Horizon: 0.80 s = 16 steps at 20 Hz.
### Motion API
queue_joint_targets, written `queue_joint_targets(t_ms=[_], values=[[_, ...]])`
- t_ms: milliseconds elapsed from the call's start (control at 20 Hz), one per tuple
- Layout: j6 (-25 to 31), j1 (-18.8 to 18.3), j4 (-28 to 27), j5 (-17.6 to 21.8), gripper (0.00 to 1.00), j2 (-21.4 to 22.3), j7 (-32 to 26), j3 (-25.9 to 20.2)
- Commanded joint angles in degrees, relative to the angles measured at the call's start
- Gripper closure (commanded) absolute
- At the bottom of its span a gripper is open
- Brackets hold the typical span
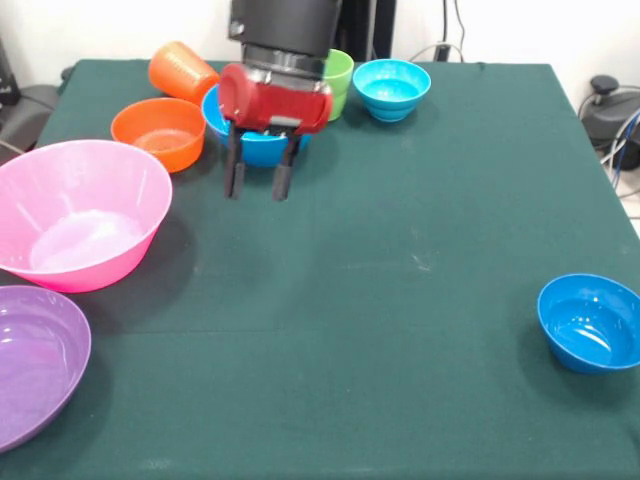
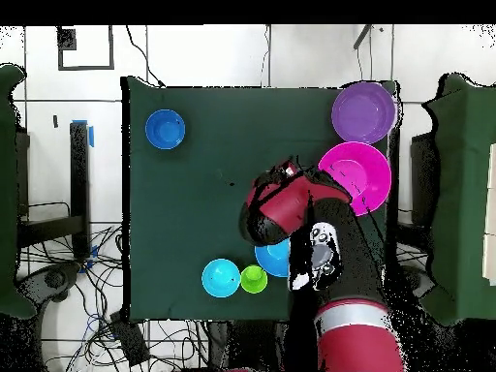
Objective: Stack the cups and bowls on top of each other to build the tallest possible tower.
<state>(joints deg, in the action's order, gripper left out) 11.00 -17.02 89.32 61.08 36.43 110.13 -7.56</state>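
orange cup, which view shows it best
The front view: the orange cup lies on its side at the table's far edge, behind the orange bowl. In the overhead view the arm hides it.

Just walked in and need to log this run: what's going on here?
A red robot arm hangs over the table with its gripper open and empty, just in front of the medium blue bowl. Nothing is stacked yet. The pink bowl, purple bowl, orange bowl and dark blue bowl sit apart, and the orange cup lies tipped.

A robotics lab: a green-clothed table [image 1: 400,300] ringed by loose cables [image 2: 68,262], with a Sawyer arm [image 2: 334,262] mounted.
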Motion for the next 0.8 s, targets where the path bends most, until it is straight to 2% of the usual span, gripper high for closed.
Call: queue_joint_targets(t_ms=[50,150,200,250,300,450,550,650,800], values=[[-0.9,-0.7,0.1,0.8,0.0,0.9,7.0,7.8],[2.2,-8.1,3.5,-3.4,0.0,3.0,0.6,-0.1],[5.5,-17.0,7.3,-9.2,0.0,3.6,-4.1,-9.0],[11.4,-24.5,9.9,-15.5,0.0,3.1,-9.5,-16.6],[16.3,-29.0,11.2,-19.9,0.0,3.4,-14.3,-21.4],[29.9,-34.5,14.1,-31.2,0.0,10.6,-21.4,-26.6],[37.0,-37.4,14.7,-35.6,0.0,14.5,-26.0,-29.3],[40.5,-39.4,15.2,-37.2,0.0,17.5,-28.9,-30.6],[40.6,-41.8,17.0,-36.3,0.0,21.3,-30.7,-30.8]])
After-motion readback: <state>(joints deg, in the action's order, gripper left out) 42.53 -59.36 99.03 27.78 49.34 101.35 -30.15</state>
